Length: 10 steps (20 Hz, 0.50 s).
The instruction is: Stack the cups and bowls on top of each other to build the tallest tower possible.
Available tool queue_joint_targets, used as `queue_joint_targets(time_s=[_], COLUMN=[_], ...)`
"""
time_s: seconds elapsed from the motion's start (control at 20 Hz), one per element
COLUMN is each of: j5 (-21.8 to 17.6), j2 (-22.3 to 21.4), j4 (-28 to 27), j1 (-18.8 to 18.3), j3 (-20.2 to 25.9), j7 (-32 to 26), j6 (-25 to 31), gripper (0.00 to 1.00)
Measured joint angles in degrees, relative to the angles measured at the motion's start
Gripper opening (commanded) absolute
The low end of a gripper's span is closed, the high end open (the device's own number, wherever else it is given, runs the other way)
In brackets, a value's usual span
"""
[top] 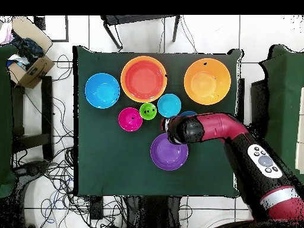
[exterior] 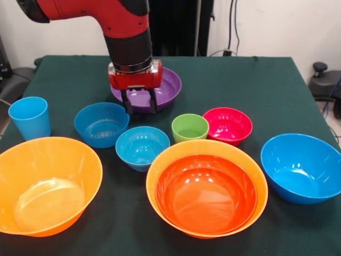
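Observation:
My gripper [exterior: 139,104] hangs open over the near rim of the purple bowl [exterior: 169,88], nothing between its fingers. In front of it stand a blue bowl [exterior: 101,124], a smaller blue bowl [exterior: 142,148], the lime green cup [exterior: 189,128] and a pink-red bowl [exterior: 228,125]. The light blue cup [exterior: 29,117] stands upright at the left edge. A red-orange bowl [exterior: 205,194] sits nested in a big orange bowl [exterior: 206,148]. A second orange bowl [exterior: 45,184] and a large blue bowl [exterior: 302,168] stand alone. From above, the arm [top: 205,127] hides the light blue cup.
In the overhead view the purple bowl [top: 169,153] lies nearest the robot, with the other bowls in a band beyond it. A cardboard box [top: 29,68] sits off the table. The green cloth [exterior: 240,80] shows bare right of the purple bowl.

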Motion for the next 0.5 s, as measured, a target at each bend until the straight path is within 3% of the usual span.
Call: queue_joint_targets(time_s=[0.5], j5=[-1.19], j2=[-3.15], j4=[0.0], j1=[1.5], j3=[0.0], j7=[0.0], j6=[0.49], gripper=[1.0])
